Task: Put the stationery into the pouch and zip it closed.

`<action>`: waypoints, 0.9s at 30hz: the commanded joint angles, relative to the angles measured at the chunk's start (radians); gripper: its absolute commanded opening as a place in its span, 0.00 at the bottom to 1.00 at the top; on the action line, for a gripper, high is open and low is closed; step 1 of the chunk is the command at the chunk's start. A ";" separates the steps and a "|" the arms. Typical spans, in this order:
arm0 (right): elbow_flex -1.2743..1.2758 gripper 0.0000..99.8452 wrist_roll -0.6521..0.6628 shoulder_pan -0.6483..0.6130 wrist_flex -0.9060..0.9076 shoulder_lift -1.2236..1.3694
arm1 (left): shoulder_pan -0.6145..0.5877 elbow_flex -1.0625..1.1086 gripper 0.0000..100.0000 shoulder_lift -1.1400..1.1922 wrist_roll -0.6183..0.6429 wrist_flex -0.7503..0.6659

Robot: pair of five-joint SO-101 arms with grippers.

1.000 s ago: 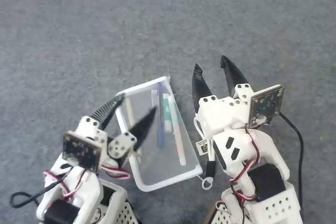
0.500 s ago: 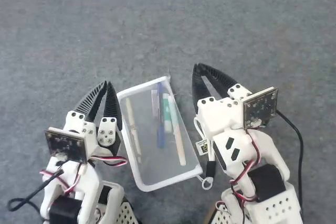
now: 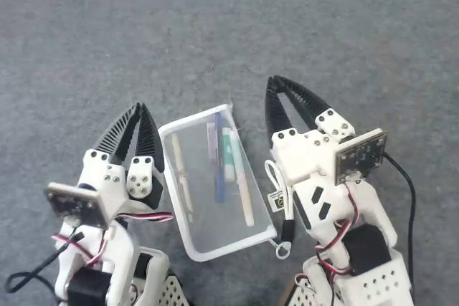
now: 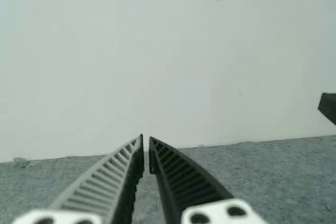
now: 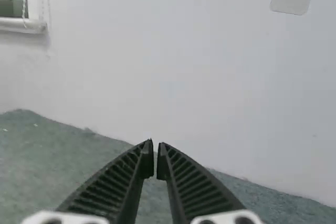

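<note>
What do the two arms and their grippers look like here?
The left arm and right arm are white plastic. The left gripper and right gripper have black, ribbed fingers tapering to points. Each wrist carries a small camera board; red, white and black wires loop below. A black cable runs beside the right arm.

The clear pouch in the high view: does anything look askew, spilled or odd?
Nothing stands out. The clear plastic pouch with white edging lies slanted on the grey carpet between the arms, with the blue, green and cream pens inside it and nothing spilled. Its white pull strap trails off one corner.
</note>
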 commanded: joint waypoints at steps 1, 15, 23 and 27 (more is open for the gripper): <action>-0.005 0.01 0.153 0.071 0.084 -0.027 | -0.005 -0.025 0.01 -0.018 0.008 -0.063; 0.092 0.01 -0.028 0.148 0.535 -0.343 | -0.172 0.232 0.01 -0.018 0.014 -0.021; 0.353 0.01 -0.029 0.157 0.539 -0.432 | -0.252 0.395 0.01 -0.018 0.014 -0.020; 0.413 0.01 -0.026 0.157 0.538 -0.438 | -0.267 0.456 0.01 -0.018 0.011 -0.023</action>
